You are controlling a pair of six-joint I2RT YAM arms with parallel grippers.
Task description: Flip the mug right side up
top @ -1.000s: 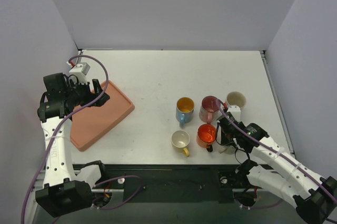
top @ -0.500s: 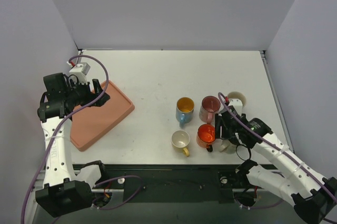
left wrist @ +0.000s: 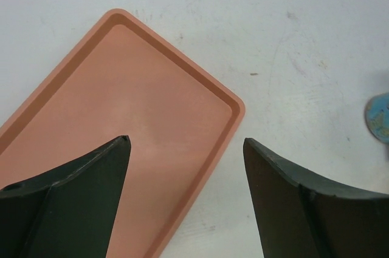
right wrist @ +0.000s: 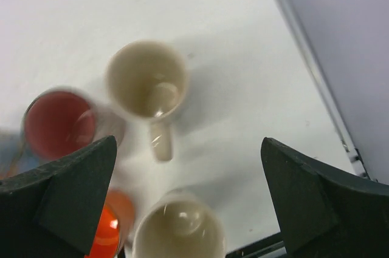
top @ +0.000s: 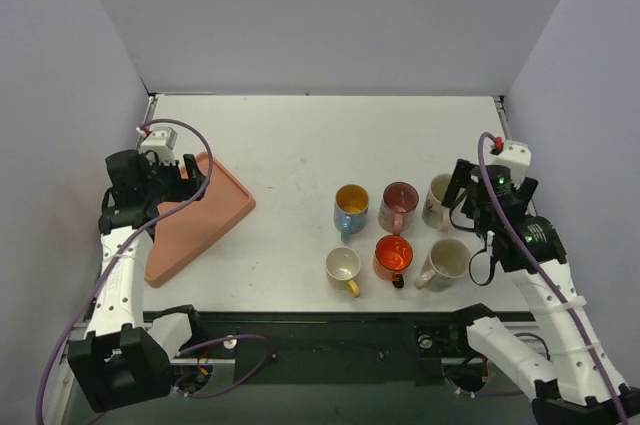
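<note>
The cream mug stands mouth up at the front right of the table, its handle to the left. My right gripper hangs open above it and a little behind, holding nothing. A second cream mug stands upright just behind the first, partly covered by the right arm in the top view. My left gripper is open and empty over the far end of the salmon tray.
Several other mugs stand mouth up left of the cream ones: a pink one, an orange one, a blue one with a yellow inside and a white one with a yellow handle. The table's right edge runs close by.
My right gripper has opened, let go of the front cream mug and risen back to the right. The mug now stands alone. My left arm has shifted slightly over the tray.
</note>
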